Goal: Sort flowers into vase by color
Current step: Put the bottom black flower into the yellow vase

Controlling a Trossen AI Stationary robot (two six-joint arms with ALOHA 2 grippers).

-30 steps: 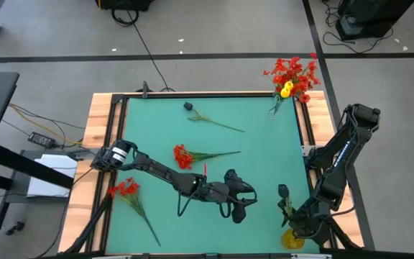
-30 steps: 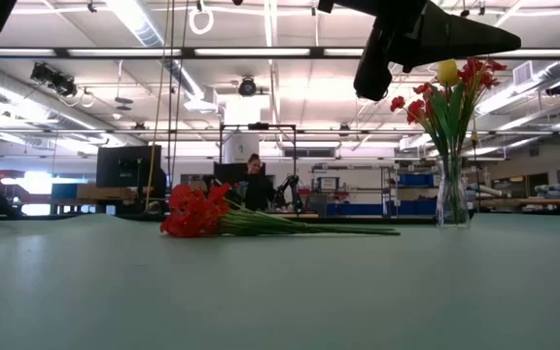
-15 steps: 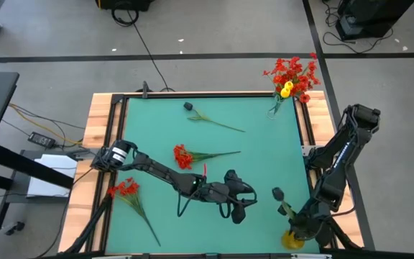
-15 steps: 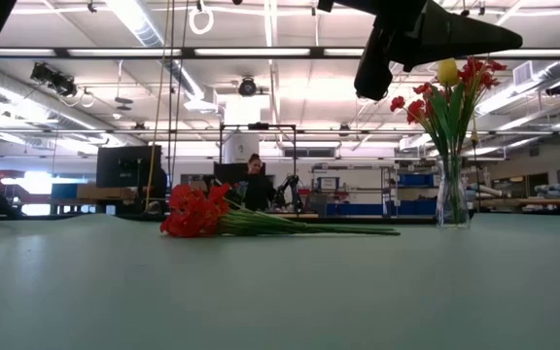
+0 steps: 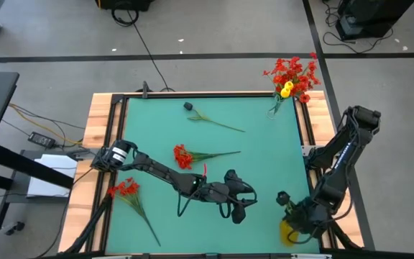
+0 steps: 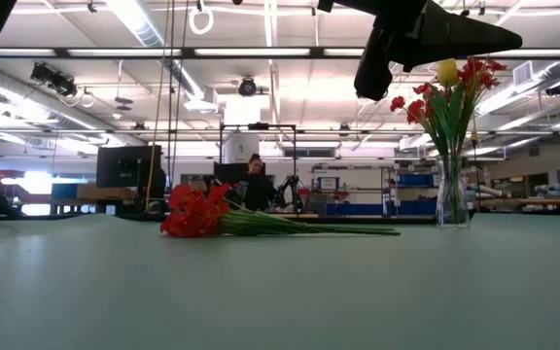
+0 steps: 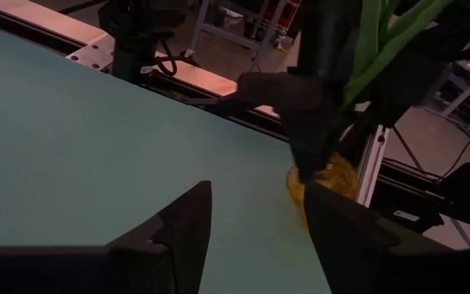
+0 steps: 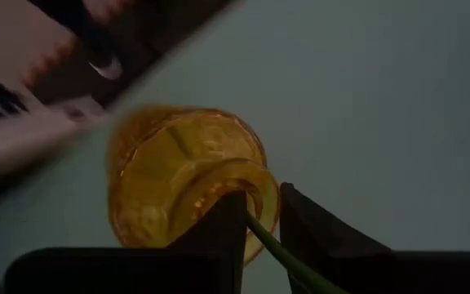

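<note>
My right gripper [image 5: 295, 216] stands over an amber vase [image 5: 287, 233] at the table's near right corner. It is closing on the green stem of a dark-headed flower whose head [image 5: 282, 196] sticks out toward the table's left. My left gripper [image 5: 240, 207] hangs open near the table's middle front and faces that vase [image 7: 323, 176]. A clear vase [image 5: 274, 107] at the far right corner holds red flowers and a yellow one [image 5: 287, 89]. Two red flowers [image 5: 184, 156] [image 5: 124, 188] and another dark-headed one [image 5: 190, 106] lie flat on the mat. My right gripper has the thin green stem [image 8: 261, 234] between its two fingers [image 8: 304, 229], which come from above and lie across it. The stem's lower end reaches the amber vase's rim [image 8: 255, 188]; whether it is inside the mouth I cannot tell. The flower is off the mat.
The wooden table frame [image 5: 309, 129] and the right arm's base stand close beside the amber vase. A long bare stretch of green mat [image 5: 257, 155] lies between the two vases. In the low view a red flower [image 6: 198, 212] lies across the middle and the clear vase [image 6: 452, 192] stands behind it.
My right gripper has shifted a little toward the table's far side above the amber vase. The dark head of the flower it is closing on has swung slightly with it. My left arm has kept still.
</note>
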